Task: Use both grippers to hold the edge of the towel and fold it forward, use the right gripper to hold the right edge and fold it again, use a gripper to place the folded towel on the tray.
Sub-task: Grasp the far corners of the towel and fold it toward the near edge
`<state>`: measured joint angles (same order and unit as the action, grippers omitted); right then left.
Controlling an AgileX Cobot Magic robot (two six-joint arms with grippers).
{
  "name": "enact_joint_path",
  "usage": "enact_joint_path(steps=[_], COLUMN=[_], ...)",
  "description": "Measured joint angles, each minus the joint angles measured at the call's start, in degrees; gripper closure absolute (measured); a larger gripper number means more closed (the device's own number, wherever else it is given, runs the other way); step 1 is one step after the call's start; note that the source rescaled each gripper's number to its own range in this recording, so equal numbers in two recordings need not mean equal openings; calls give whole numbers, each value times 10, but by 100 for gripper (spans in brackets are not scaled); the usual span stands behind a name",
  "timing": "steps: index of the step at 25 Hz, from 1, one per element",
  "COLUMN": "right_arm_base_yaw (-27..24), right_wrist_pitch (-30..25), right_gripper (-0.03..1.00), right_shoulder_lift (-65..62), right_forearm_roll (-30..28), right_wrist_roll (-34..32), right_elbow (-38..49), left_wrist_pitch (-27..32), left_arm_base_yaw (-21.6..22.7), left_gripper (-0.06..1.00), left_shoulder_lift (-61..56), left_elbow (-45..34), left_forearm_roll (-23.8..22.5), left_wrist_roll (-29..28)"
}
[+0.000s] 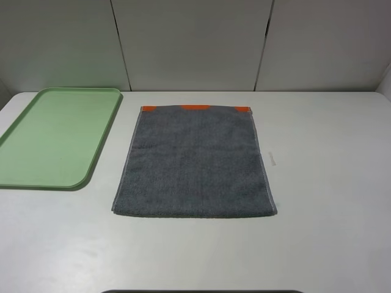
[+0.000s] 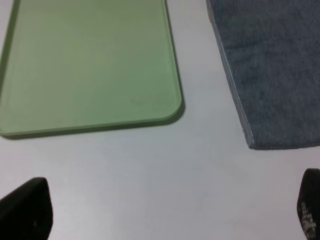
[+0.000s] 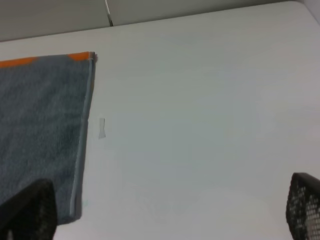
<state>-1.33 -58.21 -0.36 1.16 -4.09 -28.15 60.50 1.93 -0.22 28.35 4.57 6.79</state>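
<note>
Shows towel [image 1: 194, 162] flat on tabletop [image 1: 330, 183], long axis running near-to-far, tray [image 1: 58, 137] just left of it; puts left claw [image 2: 167, 210] off its near-left corner, right claw [image 3: 166, 210] off its near-right, both gaping and empty.

White table [image 1: 330, 183] w/ small pale mark [image 3: 102, 128], grey wall panels [image 1: 189, 43] behind

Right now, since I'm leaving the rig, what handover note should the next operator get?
Left gripper: open, holding nothing, near the towel's near-left corner.
Right gripper: open, holding nothing, by the towel's right edge.
Towel: flat on the table, right of the tray, apart from it.
Tray: empty.
Done: nothing gripped yet.
Left: both folds, then towel onto tray.
</note>
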Motion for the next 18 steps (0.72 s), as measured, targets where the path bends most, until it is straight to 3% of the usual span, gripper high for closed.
enact_joint_path(steps=[18], right_arm_base_yaw=[0], right_wrist_pitch=[0], right_gripper=[-3], right_shoulder_lift=[0], right_forearm_roll=[3], right_wrist_roll=[0], right_elbow=[0], left_wrist_pitch=[0], left_arm_base_yaw=[0], left_gripper=[-4], left_shoulder_lift=[0], left_elbow=[0], left_forearm_roll=[0], left_wrist_roll=[0])
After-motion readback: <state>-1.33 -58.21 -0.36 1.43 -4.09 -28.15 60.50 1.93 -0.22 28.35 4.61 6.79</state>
